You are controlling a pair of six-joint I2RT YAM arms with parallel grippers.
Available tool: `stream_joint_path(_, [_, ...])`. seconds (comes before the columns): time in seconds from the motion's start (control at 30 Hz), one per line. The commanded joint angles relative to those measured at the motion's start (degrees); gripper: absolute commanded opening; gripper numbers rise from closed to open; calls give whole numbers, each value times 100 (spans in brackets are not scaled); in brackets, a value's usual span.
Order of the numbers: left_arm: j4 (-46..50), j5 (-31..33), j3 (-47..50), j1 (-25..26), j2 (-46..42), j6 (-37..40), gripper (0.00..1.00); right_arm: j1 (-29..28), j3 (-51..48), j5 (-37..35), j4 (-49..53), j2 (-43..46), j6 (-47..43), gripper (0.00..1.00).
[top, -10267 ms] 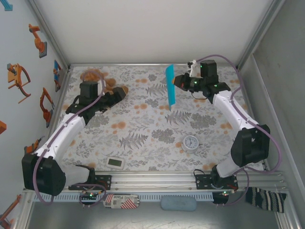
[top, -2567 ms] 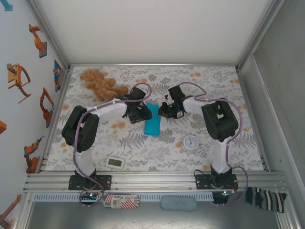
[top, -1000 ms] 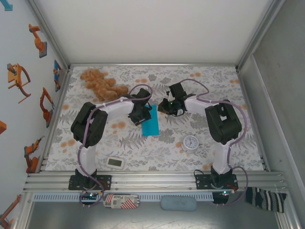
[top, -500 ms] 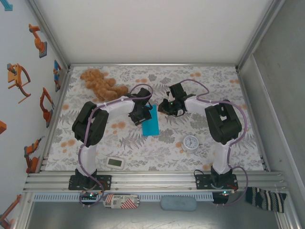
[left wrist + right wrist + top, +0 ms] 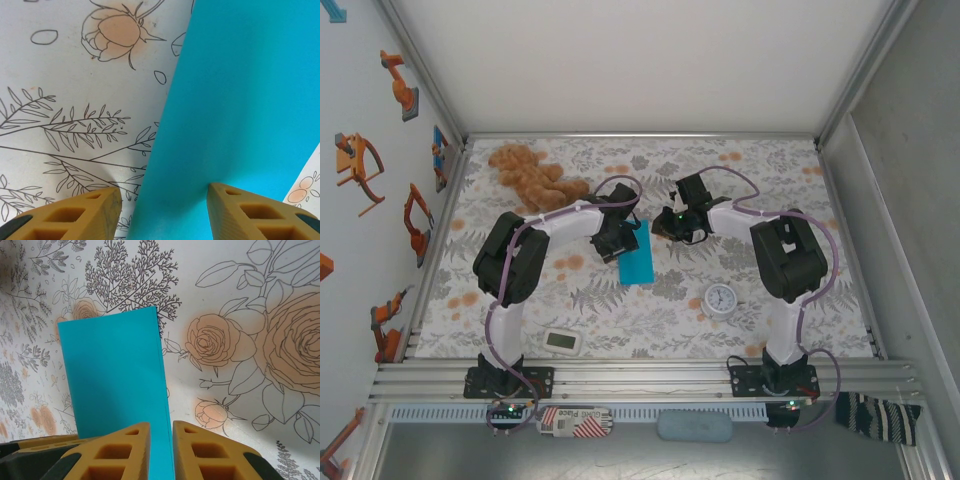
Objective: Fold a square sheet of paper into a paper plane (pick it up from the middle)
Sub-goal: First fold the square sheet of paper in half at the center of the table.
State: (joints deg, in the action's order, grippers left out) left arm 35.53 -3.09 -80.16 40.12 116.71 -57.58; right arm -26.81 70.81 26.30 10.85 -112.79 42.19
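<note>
The paper [image 5: 235, 100] is running off the left wrist view's top and right edges, left fingers [image 5: 90, 215] getting cropped below. Right fingers [image 5: 120, 452] are covering its near end (pinched or not, can't tell). Clock [image 5: 721, 298] face is reading too small.

The light is bright and even, coming from overhead, so the flowered table [image 5: 740, 300] shows no glare and the arms cast only faint, soft shadows across its middle. Close up from the wrists, the folded turquoise paper [image 5: 240, 100] looks sharp and richly coloured, with a thin dark shadow along its edge. In the right wrist view, the printed pattern bends toward the corners.
</note>
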Motion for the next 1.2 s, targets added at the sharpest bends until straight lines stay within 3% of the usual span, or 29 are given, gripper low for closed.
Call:
stream_joint_path(0.0, [13,-248,399,81,827,115,52,26,-41,68,-96,76,52,19])
stream_joint_path(0.27, [16,-263,412,82,912,80,52,22,-55,249,-177,13,51,18])
stream_joint_path(0.47, [85,-236,391,75,968,59,52,-7,-110,767,-492,-89,70,16])
stream_joint_path(1.17, [87,-271,369,72,1081,53,52,-162,2,1057,-399,-539,-67,7])
